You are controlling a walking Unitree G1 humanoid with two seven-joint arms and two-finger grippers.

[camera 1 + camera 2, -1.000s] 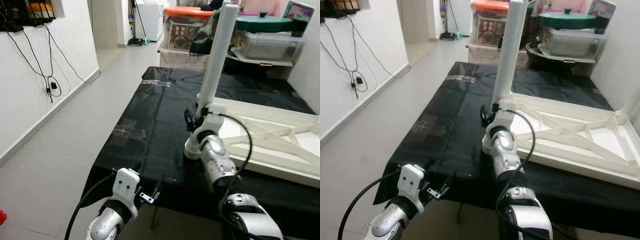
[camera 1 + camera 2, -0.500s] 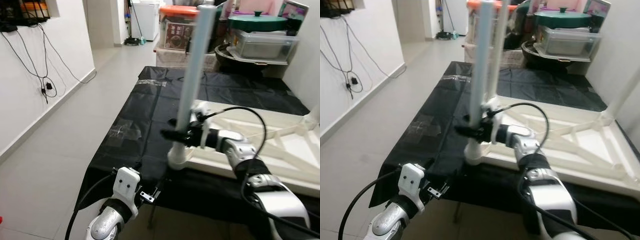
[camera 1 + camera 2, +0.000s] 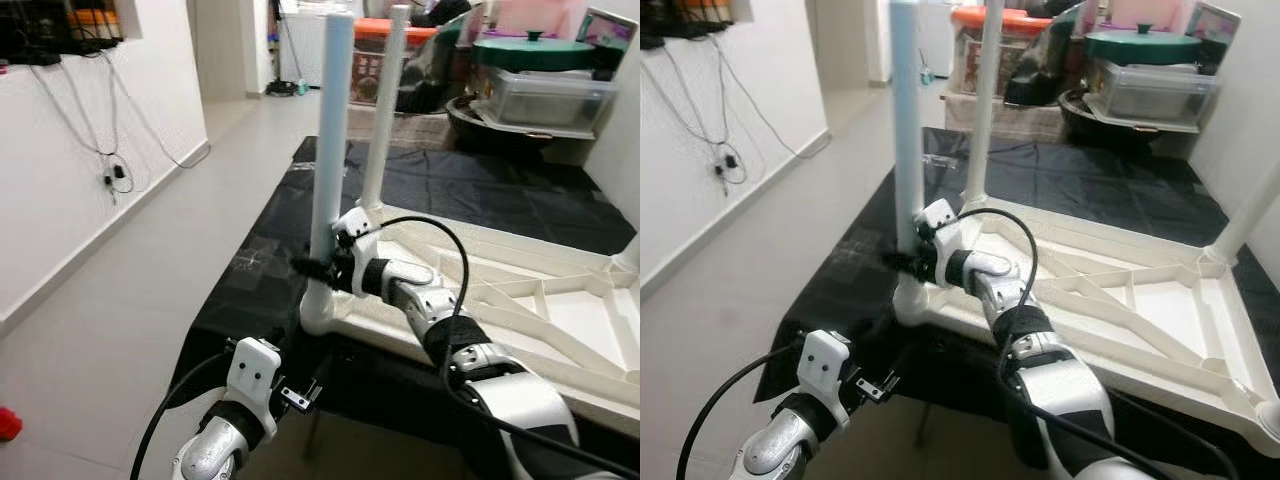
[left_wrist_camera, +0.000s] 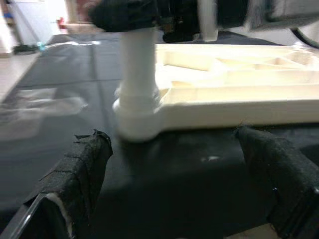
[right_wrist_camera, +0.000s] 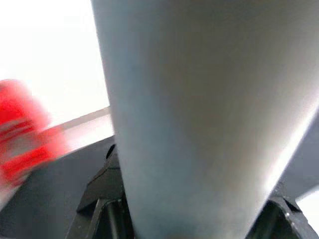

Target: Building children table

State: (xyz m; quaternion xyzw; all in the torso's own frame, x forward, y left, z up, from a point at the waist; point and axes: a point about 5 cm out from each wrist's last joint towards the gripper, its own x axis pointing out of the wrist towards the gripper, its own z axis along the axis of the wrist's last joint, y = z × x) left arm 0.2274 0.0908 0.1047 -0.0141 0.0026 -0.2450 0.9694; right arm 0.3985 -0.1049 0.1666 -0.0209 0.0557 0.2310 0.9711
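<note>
The right gripper (image 3: pixel 318 268) clamps the leg (image 3: pixel 328 150), upright in the tabletop's (image 3: pixel 520 300) near corner socket. The left gripper (image 4: pixel 184 184) hangs spread, idle. A tilted push could jam or unseat the leg.

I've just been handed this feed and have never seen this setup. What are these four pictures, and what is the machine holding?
It is a humanoid robot with two silver arms, each ending in two black fingers. The two wide pictures come from the camera pair on its head, looking forward and down. The other two come from a camera on each wrist, looking along that arm's fingers.

On the black cloth lies an upturned white children's table, its legs pointing up. The right gripper is closed around the near corner leg, low down by its socket; the right wrist picture shows that leg up close. The left gripper hangs low by the cloth's near edge, fingers apart, holding nothing.
</note>
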